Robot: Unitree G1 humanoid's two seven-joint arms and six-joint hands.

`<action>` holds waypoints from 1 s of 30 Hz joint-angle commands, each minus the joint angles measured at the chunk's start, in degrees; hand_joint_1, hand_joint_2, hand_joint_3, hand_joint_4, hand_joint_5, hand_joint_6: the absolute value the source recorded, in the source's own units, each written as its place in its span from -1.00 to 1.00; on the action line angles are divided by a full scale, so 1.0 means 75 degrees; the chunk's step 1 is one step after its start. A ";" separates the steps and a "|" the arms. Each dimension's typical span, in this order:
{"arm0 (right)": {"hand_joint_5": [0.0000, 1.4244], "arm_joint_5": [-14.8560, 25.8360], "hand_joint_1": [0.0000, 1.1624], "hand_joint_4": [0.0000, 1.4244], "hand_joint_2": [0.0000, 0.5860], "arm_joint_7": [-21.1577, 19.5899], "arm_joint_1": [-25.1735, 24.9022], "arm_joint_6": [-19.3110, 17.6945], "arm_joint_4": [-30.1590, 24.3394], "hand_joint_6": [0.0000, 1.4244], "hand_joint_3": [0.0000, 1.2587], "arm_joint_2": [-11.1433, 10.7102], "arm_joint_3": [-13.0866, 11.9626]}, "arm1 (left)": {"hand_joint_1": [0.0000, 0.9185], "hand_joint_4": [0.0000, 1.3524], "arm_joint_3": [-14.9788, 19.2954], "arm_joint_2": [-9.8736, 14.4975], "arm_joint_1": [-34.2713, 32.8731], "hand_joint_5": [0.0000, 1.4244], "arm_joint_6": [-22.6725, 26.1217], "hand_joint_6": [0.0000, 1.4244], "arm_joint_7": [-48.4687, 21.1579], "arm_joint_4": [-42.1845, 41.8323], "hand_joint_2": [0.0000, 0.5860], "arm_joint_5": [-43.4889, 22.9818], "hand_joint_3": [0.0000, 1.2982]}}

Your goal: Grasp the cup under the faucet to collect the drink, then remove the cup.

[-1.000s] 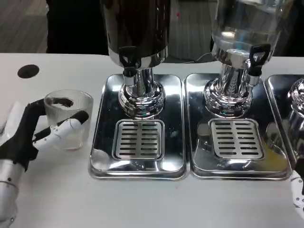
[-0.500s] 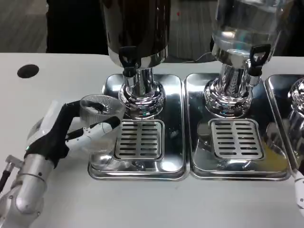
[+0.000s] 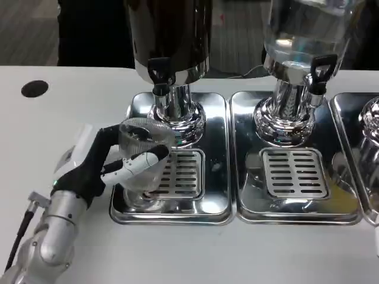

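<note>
We see our left hand wrapped around the clear cup, one finger curling behind it and a white finger lying across its front, so the cup is grasped. The cup sits tilted over the left part of the slotted grate in the left drip tray, in front of and slightly left of the black faucet of the dark dispenser. Our left forearm reaches in from the lower left, angled up toward the tray. Our right hand's state we cannot tell.
</note>
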 commanded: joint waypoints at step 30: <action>-0.63 0.0338 0.15 -0.50 0.74 -0.0183 0.0135 -0.0382 0.0271 -0.75 -0.40 0.0039 -0.0242 | -0.66 -0.12 -0.0185 -0.0623 -0.0074 -0.35 0.0502 -0.57 0.1289 0.0119 -0.31 0.0280 -0.15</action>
